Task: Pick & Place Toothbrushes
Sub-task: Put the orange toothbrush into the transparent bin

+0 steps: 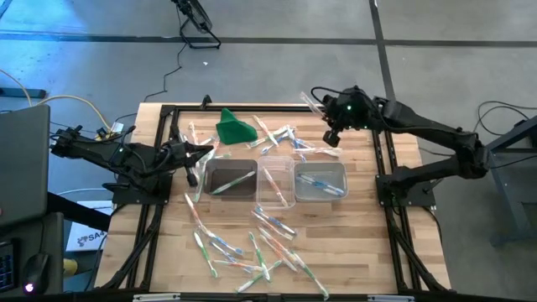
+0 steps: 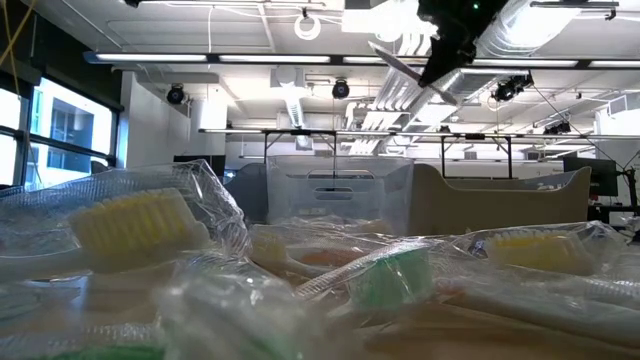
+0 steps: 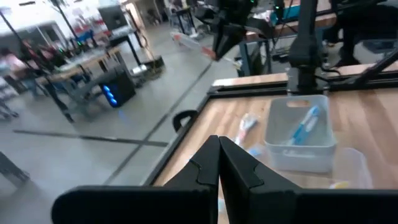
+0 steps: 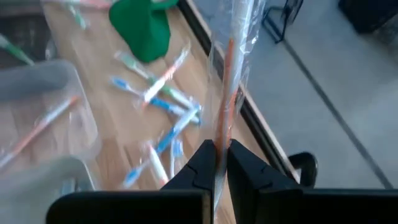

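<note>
Closest to the low camera, wrapped toothbrushes [image 2: 140, 235] lie heaped at the table's near edge. Mid-table stand three tubs [image 1: 277, 183]; the blue-brush tub [image 1: 320, 182] and the left tub already hold brushes. At the left side, the left gripper [image 1: 204, 153] waits clenched and empty. Farthest, the right gripper [image 4: 218, 163] pinches an orange toothbrush [image 4: 227, 81] partway along, aloft over the far edge; held in slick wrapping, it could swing or slip off the table.
</note>
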You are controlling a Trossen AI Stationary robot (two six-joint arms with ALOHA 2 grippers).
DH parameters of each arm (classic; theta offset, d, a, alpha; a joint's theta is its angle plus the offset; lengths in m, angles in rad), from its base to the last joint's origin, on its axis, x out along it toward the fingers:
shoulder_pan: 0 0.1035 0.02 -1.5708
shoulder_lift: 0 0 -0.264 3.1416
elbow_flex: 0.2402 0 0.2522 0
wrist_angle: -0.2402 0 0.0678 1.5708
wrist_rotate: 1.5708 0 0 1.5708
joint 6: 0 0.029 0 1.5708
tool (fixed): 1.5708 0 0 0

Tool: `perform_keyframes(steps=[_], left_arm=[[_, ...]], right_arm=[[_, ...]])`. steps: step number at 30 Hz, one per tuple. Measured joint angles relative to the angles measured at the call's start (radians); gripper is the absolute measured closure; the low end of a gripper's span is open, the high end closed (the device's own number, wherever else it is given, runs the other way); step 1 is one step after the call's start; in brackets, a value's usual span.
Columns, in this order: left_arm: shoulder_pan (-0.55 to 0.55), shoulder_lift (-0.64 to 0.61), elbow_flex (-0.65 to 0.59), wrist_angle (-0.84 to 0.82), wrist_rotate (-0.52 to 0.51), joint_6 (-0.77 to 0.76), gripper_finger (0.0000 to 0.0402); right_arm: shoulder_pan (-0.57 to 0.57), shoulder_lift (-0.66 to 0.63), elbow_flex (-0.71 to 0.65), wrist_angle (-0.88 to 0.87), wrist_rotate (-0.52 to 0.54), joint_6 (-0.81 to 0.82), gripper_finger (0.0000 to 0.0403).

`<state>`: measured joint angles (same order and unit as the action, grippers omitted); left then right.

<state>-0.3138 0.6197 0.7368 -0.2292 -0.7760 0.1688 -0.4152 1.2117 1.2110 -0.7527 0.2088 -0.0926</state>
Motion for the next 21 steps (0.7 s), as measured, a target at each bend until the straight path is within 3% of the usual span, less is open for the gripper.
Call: perform_keyframes(steps=[5,12,17,21], left_arm=[[0.0,0.0,0.0,-0.004,-0.068,0.023,0.04],[0.0,0.001,-0.013,-0.103,-0.031,-0.183,0.04],[0.0,0.005,-0.121,-0.085,-0.023,-0.325,0.04],[0.0,0.013,-0.237,0.079,-0.021,-0.352,0.04]], right_arm=[[0.084,0.031,0.001,0.099,0.04,0.018,0.0389],[0.166,0.087,0.0,0.167,0.046,0.015,0.0389],[0.22,0.143,0.0,0.217,0.046,0.014,0.0389],[0.25,0.18,0.0,0.265,0.046,0.013,0.0389]])
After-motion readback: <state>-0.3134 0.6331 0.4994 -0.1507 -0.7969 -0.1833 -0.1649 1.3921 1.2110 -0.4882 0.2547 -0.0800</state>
